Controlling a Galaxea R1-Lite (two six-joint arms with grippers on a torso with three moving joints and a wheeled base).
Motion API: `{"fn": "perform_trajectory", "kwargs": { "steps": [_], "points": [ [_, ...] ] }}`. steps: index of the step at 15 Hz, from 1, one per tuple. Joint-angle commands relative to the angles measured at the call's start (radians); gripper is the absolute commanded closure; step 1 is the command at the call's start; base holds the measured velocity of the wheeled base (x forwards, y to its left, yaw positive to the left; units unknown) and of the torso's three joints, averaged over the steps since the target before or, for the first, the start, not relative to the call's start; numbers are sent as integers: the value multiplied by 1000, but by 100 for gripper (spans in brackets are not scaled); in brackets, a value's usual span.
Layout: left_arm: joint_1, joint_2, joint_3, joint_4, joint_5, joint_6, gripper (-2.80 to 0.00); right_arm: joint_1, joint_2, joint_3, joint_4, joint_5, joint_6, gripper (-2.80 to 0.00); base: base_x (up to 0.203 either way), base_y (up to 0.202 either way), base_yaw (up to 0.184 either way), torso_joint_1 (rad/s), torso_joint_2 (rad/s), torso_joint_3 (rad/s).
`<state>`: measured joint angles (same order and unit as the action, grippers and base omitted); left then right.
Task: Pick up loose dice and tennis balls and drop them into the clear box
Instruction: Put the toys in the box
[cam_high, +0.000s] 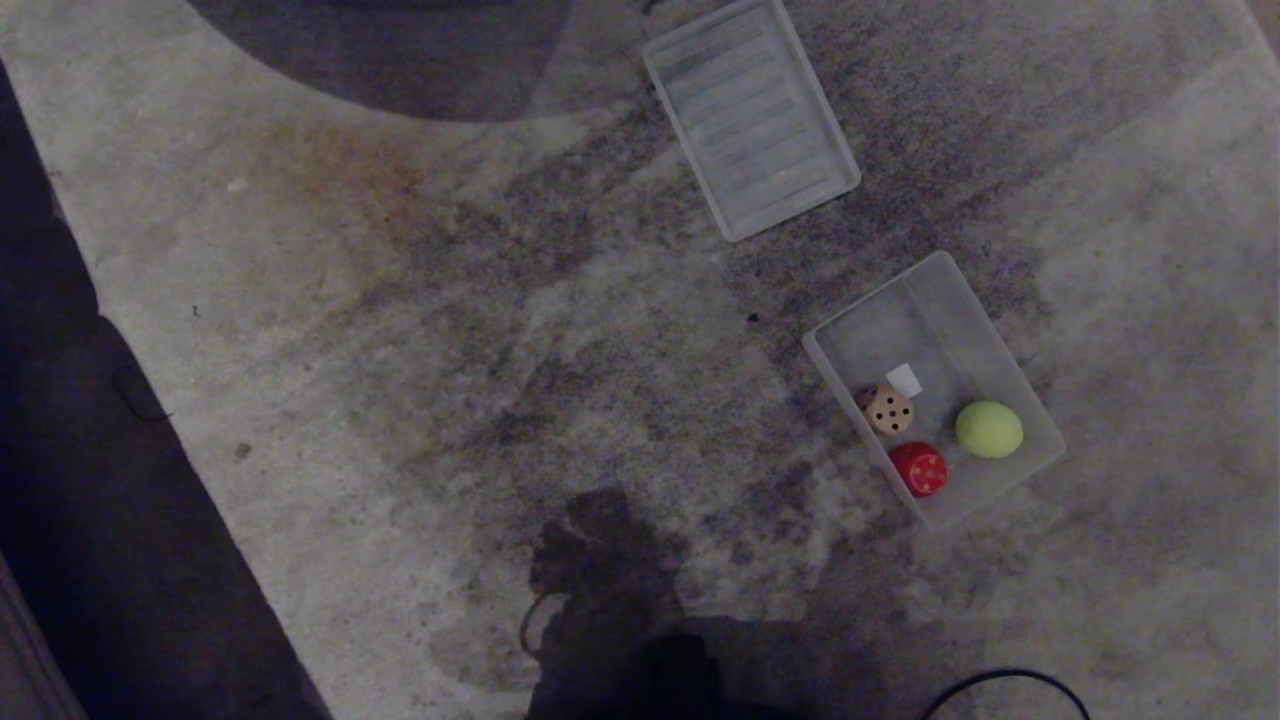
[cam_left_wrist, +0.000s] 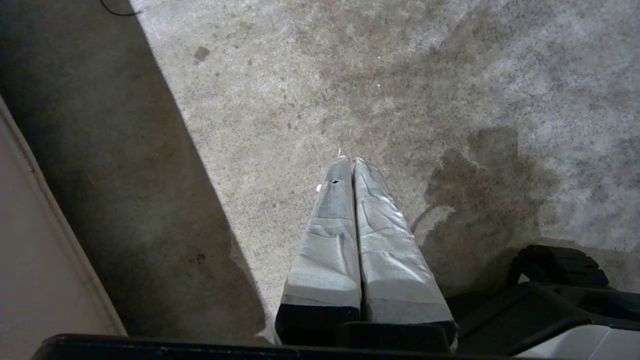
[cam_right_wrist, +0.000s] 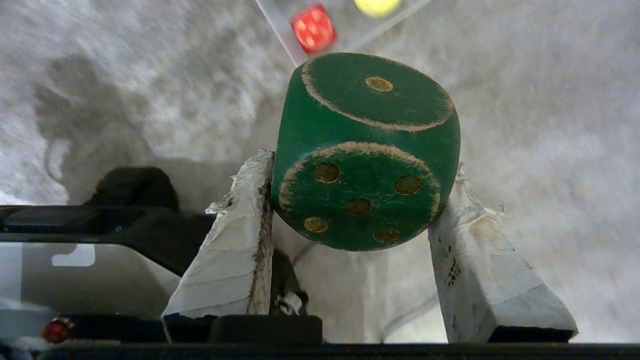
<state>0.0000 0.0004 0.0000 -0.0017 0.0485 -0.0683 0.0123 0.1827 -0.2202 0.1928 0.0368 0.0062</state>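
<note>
The clear box (cam_high: 955, 300) lies on the carpet at the right of the head view. Inside it rest a beige die (cam_high: 890, 410), a red die (cam_high: 920, 468) and a tennis ball (cam_high: 989, 429). My right gripper (cam_right_wrist: 361, 167) is shut on a dark green die (cam_right_wrist: 365, 150), held above the carpet a short way from the box, whose corner (cam_right_wrist: 280, 27), red die (cam_right_wrist: 313, 28) and tennis ball (cam_right_wrist: 376, 6) show beyond it. Neither arm appears in the head view. My left gripper (cam_left_wrist: 349, 161) is shut and empty over bare carpet.
A flat ribbed translucent lid (cam_high: 750, 115) lies beyond the box. The pale stained carpet (cam_high: 450, 350) ends at a dark floor strip (cam_high: 90, 480) on the left. A black cable (cam_high: 1000, 685) curls at the near right. The robot's dark base (cam_left_wrist: 555, 295) sits beside the left gripper.
</note>
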Motion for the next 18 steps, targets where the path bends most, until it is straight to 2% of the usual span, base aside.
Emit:
{"fn": "perform_trajectory", "kwargs": {
  "steps": [1, 4, 10, 14, 16, 18],
  "points": [
    [0, 1, 0, 0, 1, -1, 0, 0, 289, -77, -10, 11, 2, 0, 0, 0, 0, 0, 0, 0],
    [0, 0, 0, 0, 1, -1, 0, 3, 679, -122, -174, 21, 45, 0, 0, 0, 0, 0, 0, 0],
    [0, 1, 0, 0, 1, -1, 0, 27, 1417, -200, -730, 29, 127, 0, 0, 0, 0, 0, 0, 0],
    [0, 0, 0, 0, 1, -1, 0, 40, 1675, -368, -878, 32, 160, 0, 0, 0, 0, 0, 0, 0],
    [0, 0, 0, 0, 1, -1, 0, 41, 1751, -414, -909, 33, 162, 0, 0, 0, 0, 0, 0, 0],
    [0, 1, 0, 0, 1, -1, 0, 41, 1808, -439, -1016, 30, 161, 0, 0, 0, 0, 0, 0, 0]
  ]
}}
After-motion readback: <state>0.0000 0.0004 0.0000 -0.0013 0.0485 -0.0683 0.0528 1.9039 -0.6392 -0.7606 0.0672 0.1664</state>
